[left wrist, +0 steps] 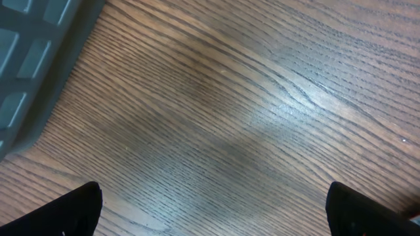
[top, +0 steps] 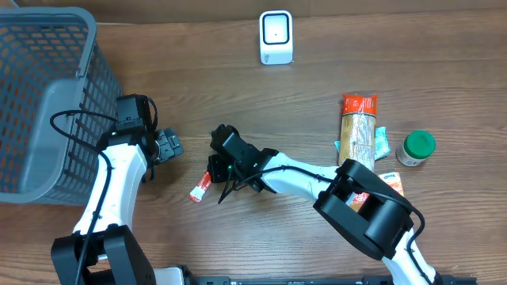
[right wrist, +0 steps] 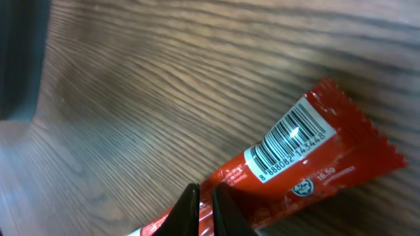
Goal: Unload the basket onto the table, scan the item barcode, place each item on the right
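Packet [right wrist: 344,164], red, barcode [right wrist: 292,141] up, pinched by right pincer [right wrist: 207,211]

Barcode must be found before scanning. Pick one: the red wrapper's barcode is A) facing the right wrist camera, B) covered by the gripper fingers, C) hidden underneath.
A: the barcode on the red wrapper shows whole in the right wrist view, apart from the right gripper.

This looks like a robot lab made up like a shop checkout. A grey shopping basket [top: 47,119] sits on a wooden surface [top: 238,95]. A small white scanner [top: 276,37] stands there too. Shop food lies about: a pasta pack [top: 358,131], a green-lid jar [top: 417,147] and a red wrapper [right wrist: 308,164] with a barcode [right wrist: 292,141]. Two robot arms [top: 119,182] reach over it all.
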Robot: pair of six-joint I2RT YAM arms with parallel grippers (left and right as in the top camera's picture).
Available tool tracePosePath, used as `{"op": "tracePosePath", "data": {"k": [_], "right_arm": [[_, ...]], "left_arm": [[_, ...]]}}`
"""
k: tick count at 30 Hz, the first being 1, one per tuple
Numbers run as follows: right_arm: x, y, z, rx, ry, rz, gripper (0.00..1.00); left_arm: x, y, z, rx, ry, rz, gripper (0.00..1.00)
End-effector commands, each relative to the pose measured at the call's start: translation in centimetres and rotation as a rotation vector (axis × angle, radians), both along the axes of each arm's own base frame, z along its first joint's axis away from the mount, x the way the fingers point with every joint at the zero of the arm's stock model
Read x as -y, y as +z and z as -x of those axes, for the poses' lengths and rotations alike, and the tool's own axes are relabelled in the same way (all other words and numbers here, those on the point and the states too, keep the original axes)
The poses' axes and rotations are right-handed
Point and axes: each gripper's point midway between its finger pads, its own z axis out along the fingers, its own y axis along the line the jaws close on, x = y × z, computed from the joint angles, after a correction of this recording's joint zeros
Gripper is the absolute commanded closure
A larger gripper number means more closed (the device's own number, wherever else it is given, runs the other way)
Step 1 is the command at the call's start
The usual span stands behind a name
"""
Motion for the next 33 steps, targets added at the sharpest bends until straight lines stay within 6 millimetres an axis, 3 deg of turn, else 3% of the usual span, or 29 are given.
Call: {"op": "tracePosePath", "data": {"k": [1,7,15,18,20,22,25,27,30,33], "right_arm": [[2.0,-1.6,0.4,-0.067,-0.015,0.066,0.90],[7.6,-1.3,-0.5,-0.198,-0.066,0.162,0.90],[15.5,0.8,-4.0,-0.125,0.057,0.258,0.83],[16.4,3.4,-5.0,-0.099,0.122,0.201,0.82],[16.7,6.0,-5.8,-0.071,0.142,0.155,0.74],[17.0,8.1,-6.3,-0.048,0.128,0.140,0.72],[17.3,10.3,-5.7,-0.042,0.119,0.132,0.71],[17.7,10.3,-4.5,-0.105,0.081,0.160,0.71],[20.4,8.2,-3.1,-0.207,-0.067,0.334,0.75],[23.9,6.0,-2.6,-0.211,-0.218,0.533,0.92]], "left_arm": [[0.1,0.7,-0.7,0.024,-0.013,-0.001,0.00],[0.1,0.7,-0.7,0.024,-0.013,-0.001,0.00],[0.1,0.7,-0.7,0.024,-0.013,-0.001,0.00],[0.1,0.7,-0.7,0.024,-0.013,-0.001,0.00],[0.1,0.7,-0.7,0.024,-0.013,-0.001,0.00],[0.1,0.7,-0.7,0.024,-0.013,-0.001,0.00],[0.1,0.7,-0.7,0.024,-0.013,-0.001,0.00],[0.1,0.7,-0.7,0.024,-0.013,-0.001,0.00],[0.1,0.7,-0.7,0.024,-0.013,-0.001,0.00],[0.1,0.7,-0.7,0.024,-0.013,-0.001,0.00]]}}
